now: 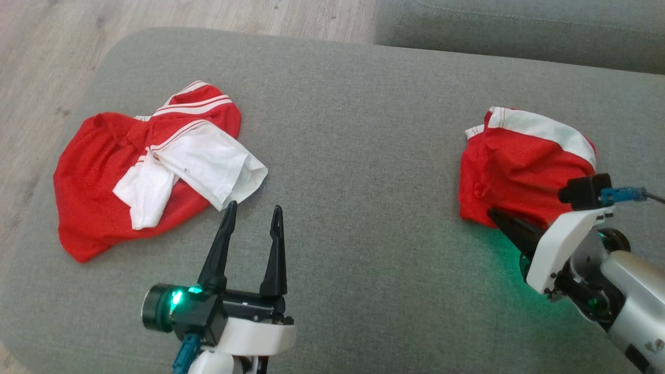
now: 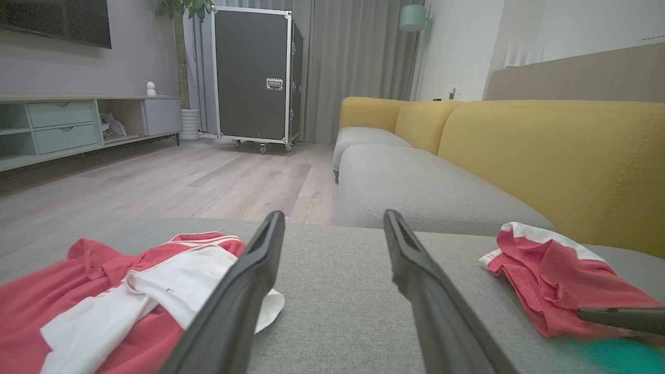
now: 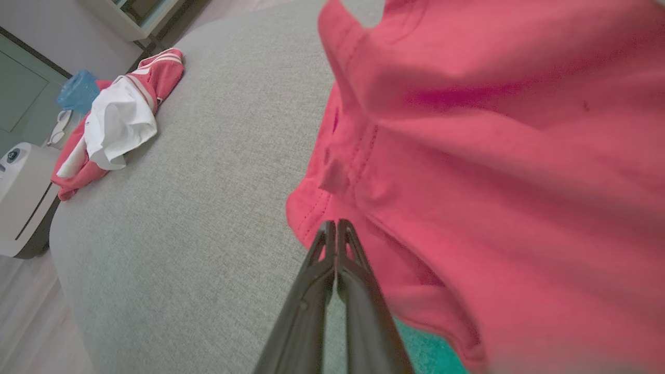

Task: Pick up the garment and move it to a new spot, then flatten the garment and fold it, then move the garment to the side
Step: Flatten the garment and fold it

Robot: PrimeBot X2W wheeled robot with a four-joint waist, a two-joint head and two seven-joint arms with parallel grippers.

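A crumpled red and white garment [image 1: 130, 171] lies at the left of the grey cushion [image 1: 363, 130], also seen as the garment [image 2: 104, 296] and the garment [image 3: 117, 117]. A second, compact red garment with a white band [image 1: 524, 166] lies at the right, showing as [image 2: 550, 275] and close up as [image 3: 493, 182]. My left gripper [image 1: 254, 208] is open and empty just right of the crumpled garment's white sleeve; its jaws [image 2: 333, 215] stand wide over bare cushion. My right gripper [image 1: 493, 212] is shut, tips [image 3: 337, 223] at the red garment's lower left hem, nothing visibly between them.
The cushion's left edge drops to a wooden floor [image 1: 36, 78]. Another grey seat [image 1: 519, 26] lies behind, with yellow sofa backs [image 2: 545, 156]. A black wheeled case [image 2: 254, 78] and a low cabinet [image 2: 62, 130] stand far off. A white device [image 3: 21, 197] sits beside the cushion.
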